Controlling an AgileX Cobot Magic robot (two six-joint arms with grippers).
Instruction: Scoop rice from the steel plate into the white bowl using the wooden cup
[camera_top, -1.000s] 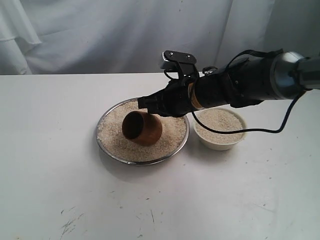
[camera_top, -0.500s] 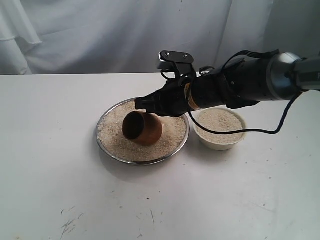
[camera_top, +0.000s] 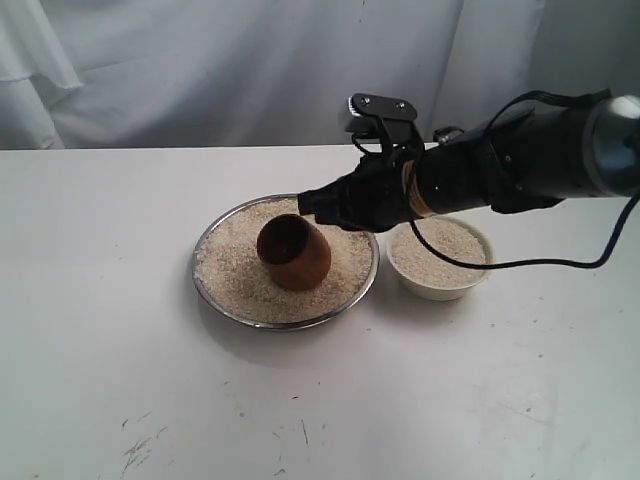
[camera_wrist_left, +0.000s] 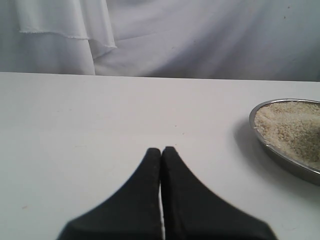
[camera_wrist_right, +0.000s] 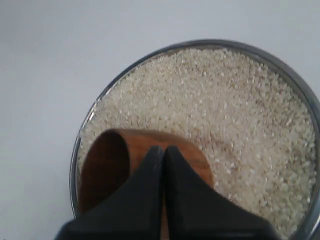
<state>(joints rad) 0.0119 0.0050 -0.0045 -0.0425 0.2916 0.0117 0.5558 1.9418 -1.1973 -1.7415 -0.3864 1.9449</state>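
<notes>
Right end effector closed, rounded wooden cup tilted — grainy rice

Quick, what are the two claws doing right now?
Left gripper: closed, holding nothing.
Right gripper: closed, holding nothing.

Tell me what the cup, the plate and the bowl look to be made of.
Cup: wood, judging by its reddish-brown colour and smooth, faintly glossy finish. Plate: metal, probably steel; the thin rim is silver and shiny. Bowl: cream-white and smooth, likely ceramic, though plastic cannot be ruled out.
</notes>
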